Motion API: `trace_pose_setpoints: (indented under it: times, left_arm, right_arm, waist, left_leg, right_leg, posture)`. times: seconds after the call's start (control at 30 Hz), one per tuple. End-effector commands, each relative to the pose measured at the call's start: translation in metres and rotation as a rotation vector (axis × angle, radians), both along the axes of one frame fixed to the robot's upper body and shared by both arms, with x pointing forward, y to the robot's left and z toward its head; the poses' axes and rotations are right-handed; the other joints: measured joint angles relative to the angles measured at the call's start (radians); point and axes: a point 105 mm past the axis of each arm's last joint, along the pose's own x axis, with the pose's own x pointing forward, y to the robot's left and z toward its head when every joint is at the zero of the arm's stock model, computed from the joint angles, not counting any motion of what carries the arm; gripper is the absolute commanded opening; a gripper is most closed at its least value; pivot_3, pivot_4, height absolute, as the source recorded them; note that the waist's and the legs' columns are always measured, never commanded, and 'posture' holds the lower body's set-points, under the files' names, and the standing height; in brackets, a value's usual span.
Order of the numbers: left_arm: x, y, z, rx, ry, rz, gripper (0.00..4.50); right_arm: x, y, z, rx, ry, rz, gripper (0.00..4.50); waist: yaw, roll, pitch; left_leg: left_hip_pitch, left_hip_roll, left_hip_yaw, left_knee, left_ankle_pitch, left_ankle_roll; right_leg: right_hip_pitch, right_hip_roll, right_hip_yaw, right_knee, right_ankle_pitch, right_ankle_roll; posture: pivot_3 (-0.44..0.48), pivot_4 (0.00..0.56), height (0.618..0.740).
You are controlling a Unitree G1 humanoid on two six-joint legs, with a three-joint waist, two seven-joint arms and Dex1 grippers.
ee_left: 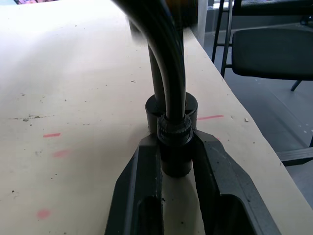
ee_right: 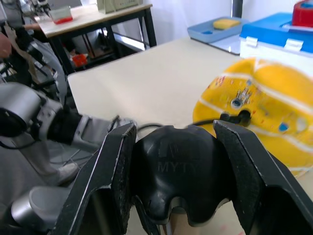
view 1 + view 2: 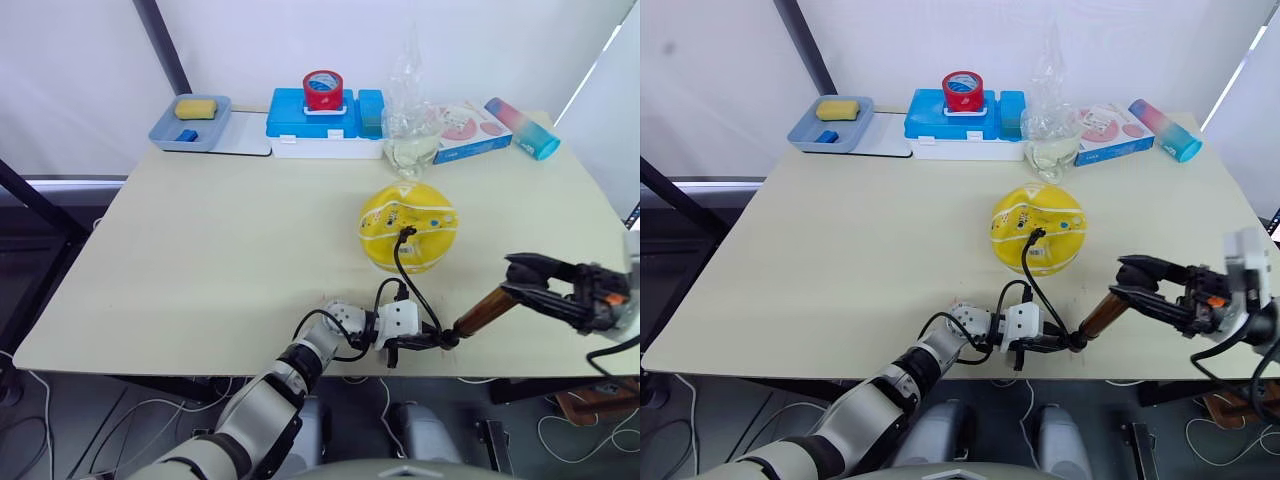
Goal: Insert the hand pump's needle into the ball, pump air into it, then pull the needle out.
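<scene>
Here, saggy yellow ball (image 3: 408,226) holds black-fitted needle (image 3: 407,232).

We see a pale beige table (image 3: 220,260) filling the middle of the frame, with white curtain-like walls (image 3: 80,70) across the top and a dark pole (image 3: 165,45) at upper left. Cables (image 3: 60,420) trail over the grey floor at lower left. In the right wrist view a second table (image 2: 93,17) on black legs stands at the upper left.

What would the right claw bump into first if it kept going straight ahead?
Probably the left claw. The right claw grips the pump handle and points along the pump, whose far end the left claw holds. Depth is unclear.
</scene>
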Motion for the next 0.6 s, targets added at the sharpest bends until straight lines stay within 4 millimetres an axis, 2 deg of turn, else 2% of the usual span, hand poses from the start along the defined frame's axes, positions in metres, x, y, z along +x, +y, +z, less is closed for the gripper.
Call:
trace_pose_setpoints:
  times: [0.03,0.3,0.43,0.6]
  left_arm:
    - [-0.011,0.019,-0.032,0.134,0.069,-0.006,0.38]
    - [-0.010,0.019,-0.031,0.136,0.070,-0.004,0.38]
    - [-0.009,0.020,-0.031,0.138,0.070,-0.004,0.38]
    - [-0.010,0.016,-0.031,0.132,0.074,-0.002,0.38]
  right_arm:
    - [-0.002,-0.012,0.033,-0.002,-0.088,-0.043,2.00]
    - [-0.008,-0.015,0.076,0.000,-0.129,-0.031,2.00]
    - [-0.009,-0.011,0.083,0.018,-0.130,-0.013,2.00]
    - [-0.007,-0.003,0.039,-0.010,0.005,0.008,2.00]
  waist:
    - [0.000,0.000,0.000]
    - [0.000,0.001,0.001]
    - [0.000,0.000,0.001]
    - [0.001,-0.001,0.000]
  left_leg:
    - [0.000,0.000,0.000,0.000,0.000,0.000]
    - [0.000,0.000,0.000,0.000,0.000,0.000]
    - [0.000,0.000,0.000,0.000,0.000,0.000]
    - [-0.001,0.000,-0.001,0.000,0.000,0.000]
  right_leg:
    - [0.000,-0.001,-0.002,0.000,0.000,0.000]
    - [0.000,-0.011,-0.019,0.000,0.000,0.000]
    - [0.000,-0.012,-0.019,0.000,0.000,0.000]
    - [0.000,-0.011,-0.020,0.000,0.000,0.000]
  posture:
    - [0.000,0.150,0.739]
    - [0.000,0.150,0.739]
    - [0.000,0.150,0.739]
    - [0.000,0.150,0.739]
